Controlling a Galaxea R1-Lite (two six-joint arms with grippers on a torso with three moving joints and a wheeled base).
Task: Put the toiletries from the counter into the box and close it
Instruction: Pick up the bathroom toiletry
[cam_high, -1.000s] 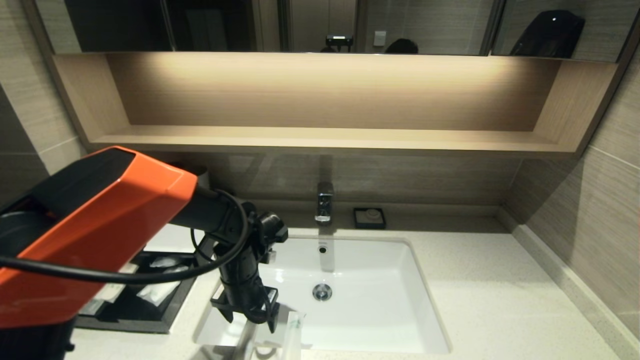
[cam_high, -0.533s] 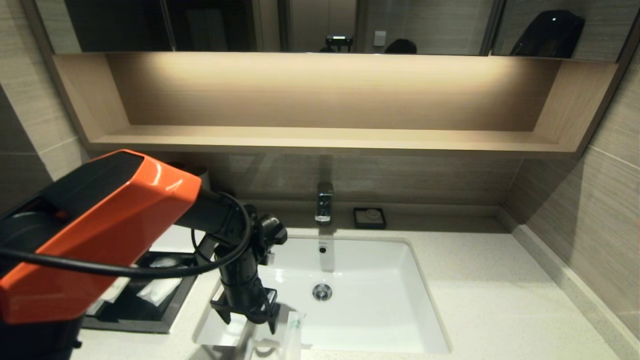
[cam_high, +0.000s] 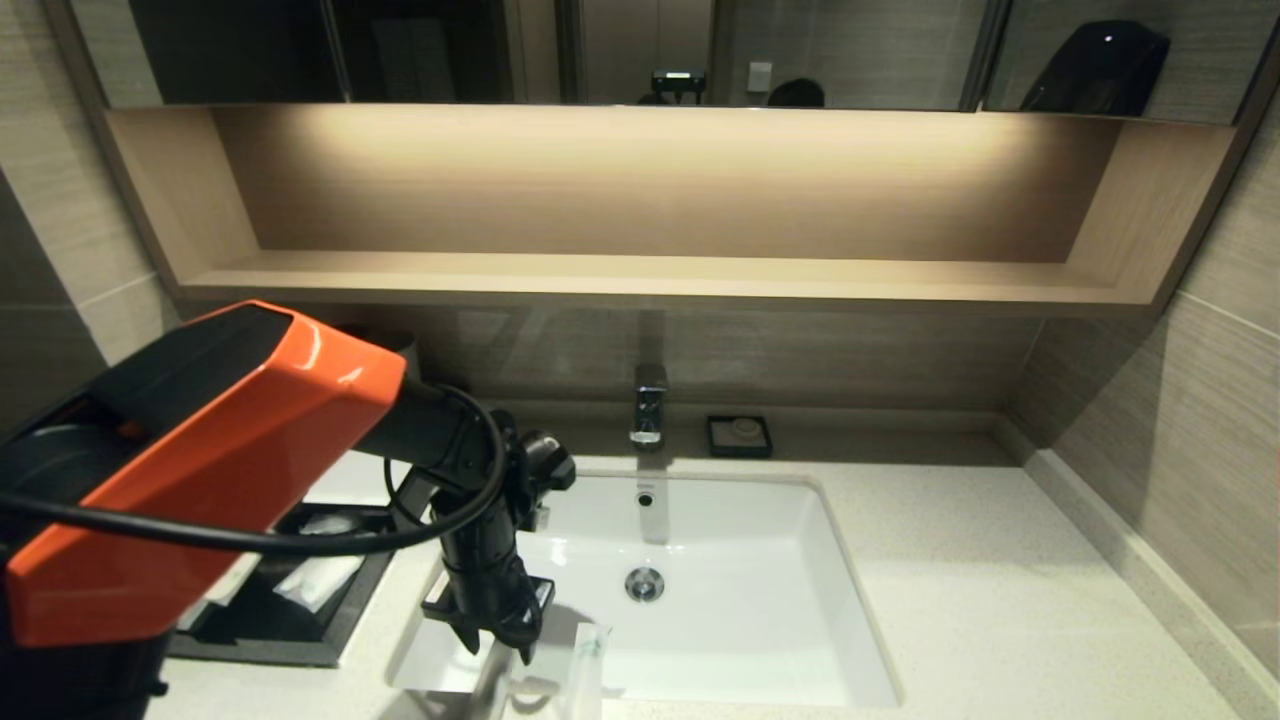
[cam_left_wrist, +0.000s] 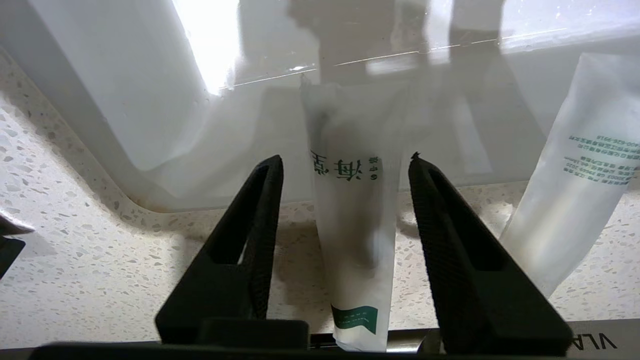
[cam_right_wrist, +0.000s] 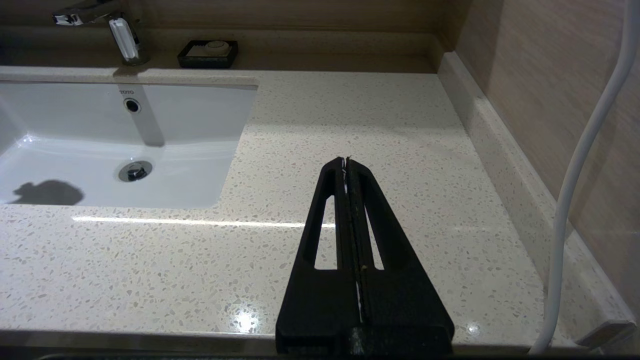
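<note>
My left gripper hangs over the front edge of the sink, its fingers spread wide on either side of one slim packet, the one with the green mark at its near end. In the left wrist view neither finger touches the wrap. That packet lies across the desk lip with its far end reaching out over the white basin. The second packet, printed with small green text, lies just beside it past one finger, angled and apart from the first; in the head view the pair shows as pale strips under my wrist. The box sits to my left on the desk with its black drawer pulled out and short white sachets lying inside; my orange forearm covers much of it from the head camera. Behind the basin stand the faucet and a small black soap dish, well apart from the packets. My right gripper is pressed together, holding nothing, above the bare speckled desk to the right of the sink.
</note>
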